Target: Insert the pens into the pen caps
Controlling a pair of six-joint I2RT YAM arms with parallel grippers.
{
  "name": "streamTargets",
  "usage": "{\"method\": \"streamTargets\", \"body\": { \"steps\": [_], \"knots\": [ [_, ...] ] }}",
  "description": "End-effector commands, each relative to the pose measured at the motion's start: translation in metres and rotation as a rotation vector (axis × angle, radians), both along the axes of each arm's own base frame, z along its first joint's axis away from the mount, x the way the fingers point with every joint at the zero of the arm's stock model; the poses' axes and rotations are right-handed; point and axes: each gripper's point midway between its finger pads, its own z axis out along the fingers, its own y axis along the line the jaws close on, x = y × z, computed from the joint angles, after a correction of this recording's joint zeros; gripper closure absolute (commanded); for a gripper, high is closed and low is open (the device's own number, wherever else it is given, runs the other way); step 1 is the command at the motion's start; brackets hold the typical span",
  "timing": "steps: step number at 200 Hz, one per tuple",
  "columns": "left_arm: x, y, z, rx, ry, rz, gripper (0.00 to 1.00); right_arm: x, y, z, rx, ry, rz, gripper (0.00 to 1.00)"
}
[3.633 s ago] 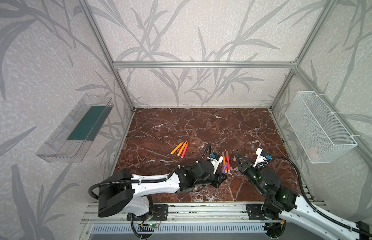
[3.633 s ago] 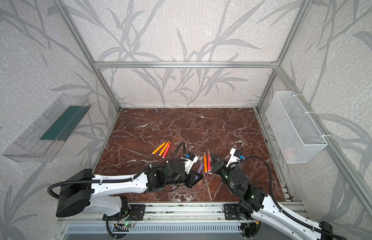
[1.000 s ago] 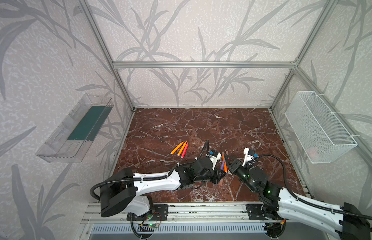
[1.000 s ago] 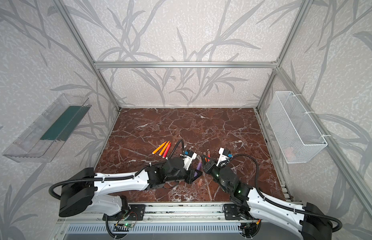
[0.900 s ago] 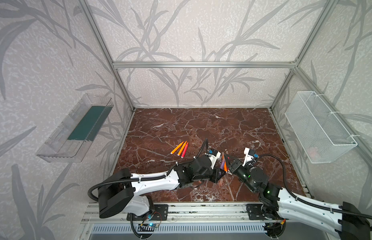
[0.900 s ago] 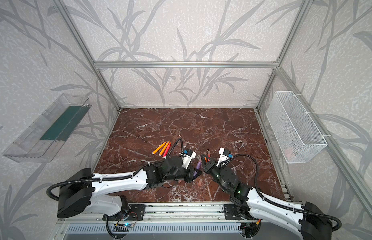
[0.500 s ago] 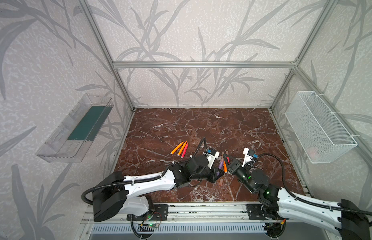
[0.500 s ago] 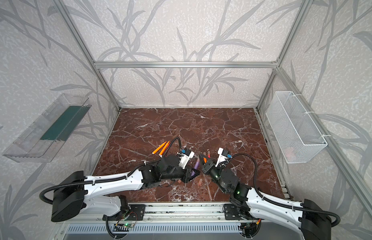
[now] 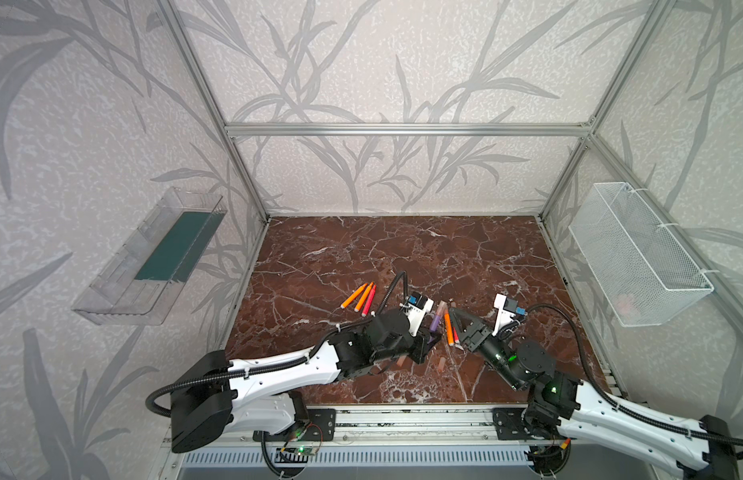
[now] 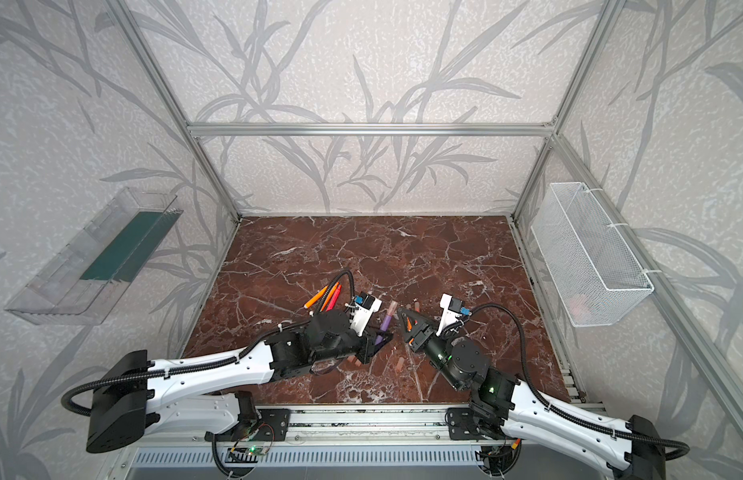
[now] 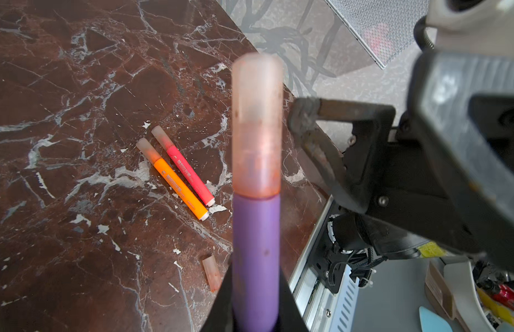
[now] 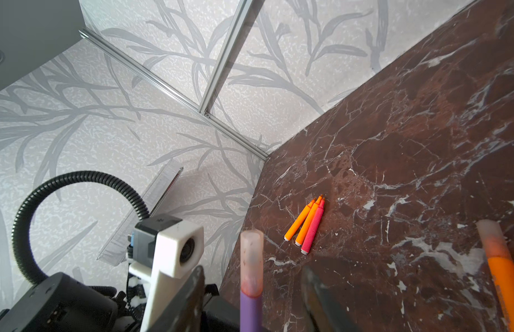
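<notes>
Brown marble tabletop point(image 9: 403, 257), veined white and boxed in by leaf-patterned panels, carries everything here. Toward the near edge the left gripper point(image 9: 431, 337) is clamped on the lower barrel of the purple pen point(image 11: 255, 244), holding it raised off the marble with its capped end pointing up and away. A translucent pinkish cap point(image 11: 257, 129) sits over the pen's tip, down to the purple body. The right gripper point(image 12: 251, 273) has its jaws parted on either side of that cap (in the right wrist view there is a clear gap on each side), so it grips nothing. Behind it on the marble lie a capped orange pen point(image 11: 178, 179) and a capped red-pink pen point(image 11: 189, 169), side by side. Three uncapped pens point(image 9: 359, 298), two orange and one red-pink, lie together farther left, well apart from the grippers. One loose cap point(image 11: 212, 273) lies on the marble near the held pen.
</notes>
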Motion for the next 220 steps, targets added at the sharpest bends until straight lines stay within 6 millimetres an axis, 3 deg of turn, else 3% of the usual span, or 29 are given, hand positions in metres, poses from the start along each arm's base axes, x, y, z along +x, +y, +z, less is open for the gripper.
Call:
{"method": "streamTargets", "body": {
  "steps": [1,34,73,93,181,220],
  "knots": [
    [-0.003,0.004,-0.006,0.043,-0.054,-0.01,1.0,0.007,-0.002,0.009,-0.027,-0.017,-0.031,0.46],
    [-0.005,0.0,-0.012,0.064,-0.068,-0.018,1.0,0.012,0.012,0.01,-0.052,-0.007,-0.01,0.47],
    [-0.007,-0.001,-0.011,0.063,-0.079,-0.025,1.0,0.018,0.025,0.001,-0.071,0.024,-0.005,0.55],
    [-0.008,-0.001,-0.013,0.069,-0.081,-0.028,1.0,0.028,0.022,0.001,-0.081,0.028,-0.029,0.59],
    [-0.005,0.002,-0.02,0.093,-0.089,-0.011,1.0,0.032,0.023,0.006,-0.081,0.024,-0.026,0.6],
    [-0.004,0.0,-0.024,0.105,-0.088,-0.014,1.0,0.033,0.025,0.005,-0.094,0.028,-0.028,0.65]
  ]
}}
